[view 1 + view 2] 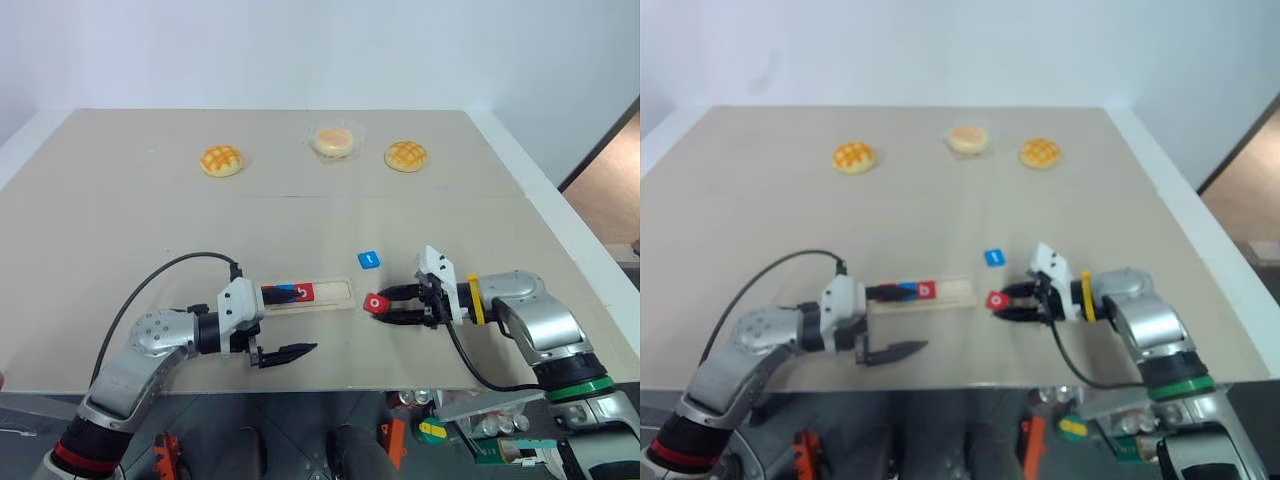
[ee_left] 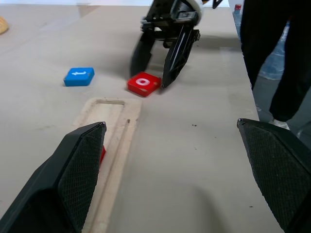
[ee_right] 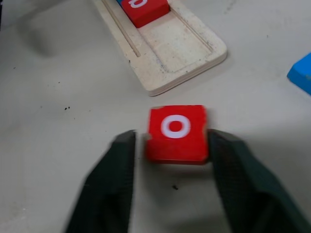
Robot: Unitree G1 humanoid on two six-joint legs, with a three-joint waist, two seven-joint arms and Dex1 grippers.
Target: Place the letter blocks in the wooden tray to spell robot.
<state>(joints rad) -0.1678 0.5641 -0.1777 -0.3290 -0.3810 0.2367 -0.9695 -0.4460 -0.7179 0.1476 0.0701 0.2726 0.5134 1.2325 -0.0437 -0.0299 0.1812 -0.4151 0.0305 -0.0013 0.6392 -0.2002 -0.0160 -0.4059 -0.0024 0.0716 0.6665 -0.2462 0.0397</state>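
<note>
Your wooden tray [image 1: 335, 294] already has tiles in it. You can see a red b tile [image 3: 143, 8] and a blue tile [image 1: 285, 292] beside it, and the left gripper hides the rest of that end. The end of the tray nearest your right arm is bare, with room for two more, I think.

Two tiles are not in yet. The red o tile [image 3: 176, 132] lies on the table [image 1: 120, 220] just past the tray's bare end. The blue t tile [image 1: 368, 260] lies near it, a bit farther away from you.

Your right gripper [image 3: 171, 145] reaches in from the right, low over the table and tipped down. Its two fingers sit on both sides of the red o tile and look like they touch it — but the tile is not lifted yet.

Your left gripper [image 2: 175, 160] is wide open and holds nothing. It hangs near the tray's other end, pointing toward your right arm.
</note>
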